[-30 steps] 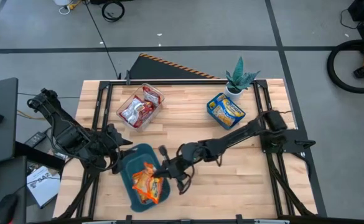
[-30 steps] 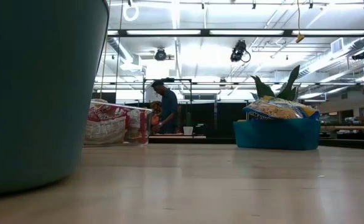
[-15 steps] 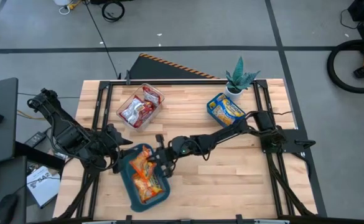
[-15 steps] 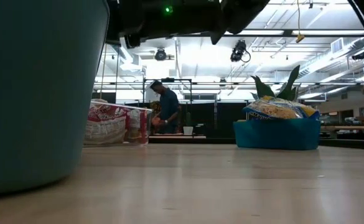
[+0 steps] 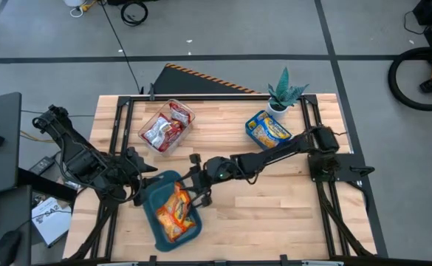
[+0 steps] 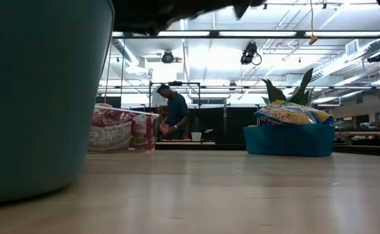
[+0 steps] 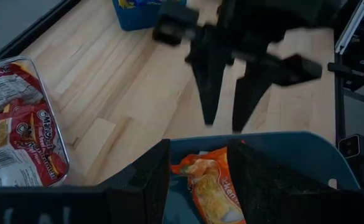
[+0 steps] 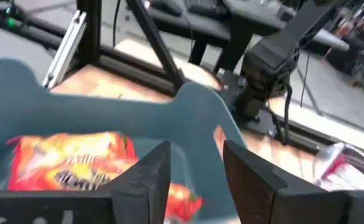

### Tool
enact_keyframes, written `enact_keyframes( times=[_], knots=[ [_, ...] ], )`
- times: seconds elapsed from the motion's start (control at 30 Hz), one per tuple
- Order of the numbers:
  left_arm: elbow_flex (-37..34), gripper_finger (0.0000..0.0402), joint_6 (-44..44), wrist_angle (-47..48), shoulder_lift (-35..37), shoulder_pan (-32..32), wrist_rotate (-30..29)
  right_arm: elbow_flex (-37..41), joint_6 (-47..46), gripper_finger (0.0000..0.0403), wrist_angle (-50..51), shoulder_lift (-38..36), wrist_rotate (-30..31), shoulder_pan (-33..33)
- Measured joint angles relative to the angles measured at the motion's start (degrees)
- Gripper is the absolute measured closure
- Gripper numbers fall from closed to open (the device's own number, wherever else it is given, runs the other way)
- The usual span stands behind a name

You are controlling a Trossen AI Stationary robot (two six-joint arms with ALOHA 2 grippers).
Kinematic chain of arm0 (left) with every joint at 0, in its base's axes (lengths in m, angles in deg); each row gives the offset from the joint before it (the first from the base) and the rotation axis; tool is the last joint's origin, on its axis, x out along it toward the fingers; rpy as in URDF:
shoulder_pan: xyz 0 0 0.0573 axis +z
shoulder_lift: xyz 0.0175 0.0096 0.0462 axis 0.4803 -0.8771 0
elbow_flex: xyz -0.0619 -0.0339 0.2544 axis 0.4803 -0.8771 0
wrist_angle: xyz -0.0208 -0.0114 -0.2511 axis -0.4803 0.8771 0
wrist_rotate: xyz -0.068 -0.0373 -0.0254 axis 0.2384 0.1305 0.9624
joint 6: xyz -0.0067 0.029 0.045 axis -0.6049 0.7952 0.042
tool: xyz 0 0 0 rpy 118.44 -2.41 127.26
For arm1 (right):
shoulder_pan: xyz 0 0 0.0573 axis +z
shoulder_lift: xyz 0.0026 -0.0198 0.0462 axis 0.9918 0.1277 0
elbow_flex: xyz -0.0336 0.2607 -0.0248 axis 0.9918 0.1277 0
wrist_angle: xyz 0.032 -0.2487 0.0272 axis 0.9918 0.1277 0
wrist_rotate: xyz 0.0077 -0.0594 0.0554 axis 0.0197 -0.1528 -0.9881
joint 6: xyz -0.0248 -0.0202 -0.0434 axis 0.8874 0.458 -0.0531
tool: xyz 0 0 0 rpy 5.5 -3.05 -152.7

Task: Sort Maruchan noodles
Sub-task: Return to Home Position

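Observation:
Orange Maruchan noodles (image 5: 175, 213) lie in a teal tray (image 5: 156, 229) at the table's near left. Red packets (image 5: 164, 127) fill a clear bin (image 5: 188, 112) at the far left. Blue-and-yellow packets (image 5: 269, 130) sit in a second teal tray (image 5: 251, 133) at the far right. My right gripper (image 5: 196, 190) hangs open over the near tray's right rim, its fingers (image 7: 208, 93) pointing mostly sideways with nothing between them. At the tray's left end my left gripper (image 7: 197, 186) waits open, above the orange packet (image 7: 210, 186).
A small potted plant (image 5: 284, 92) stands at the far right, behind the blue-and-yellow tray. Black frame rails (image 5: 120, 140) run along both table sides. Bare wood lies between the trays. In the low view the near tray's wall (image 6: 40, 97) fills the left, and a person stands far behind the table.
My right gripper has swung from the near tray's right side toward the table's far edge and now hangs over the tray's right rim. An orange packet that lay by its fingers at the tray's far end half a second ago now rests on the others.

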Motion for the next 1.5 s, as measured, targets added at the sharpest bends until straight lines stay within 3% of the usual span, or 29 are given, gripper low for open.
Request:
enact_keyframes(
  times=[0.13,0.3,0.4,0.53,0.7,0.97,1.23,1.5],
  knots=[
    [0.0,0.0237,-0.19,0.13,-0.86,0.0,0.2,-0.06,0.36,0.0251,11.43,-6.29,1.65,0.35],
    [0.0,0.0237,0.52,0.83,-3.57,-0.49,0.22,2.07,-3.54,0.0251,28.31,-14.41,12.5,2.48],
    [-0.84,0.0237,4.86,1.34,-5.52,-2.09,-2.99,5.96,-6.46,0.0251,30.35,-20.03,18.0,4.64],
    [-7.35,0.0237,4.99,-0.98,-4.79,-3.8,-7.94,13.47,-10.77,0.0251,31.16,-28.17,20.55,6.54],
    [-16.29,0.0242,0.28,-5.81,0.03,-3.69,-8.27,24.47,-15.81,0.0251,26.3,-37.94,21.8,8.48],
    [-25.12,0.0284,4.7,-13.57,11.38,-0.6,-9.49,36.32,-22.44,0.0251,22.31,-48.24,24.75,11.02],
    [-32.48,0.0331,13.23,-19.21,23.92,4.77,-9.46,49.88,-24.73,0.0251,9.14,-56.87,24.92,11.5],
    [-43.45,0.0383,29.16,-38.29,34.93,5.27,-6.85,65.94,-25.6,0.0251,-6.3,-71.27,21.69,7.57]
  ],
)
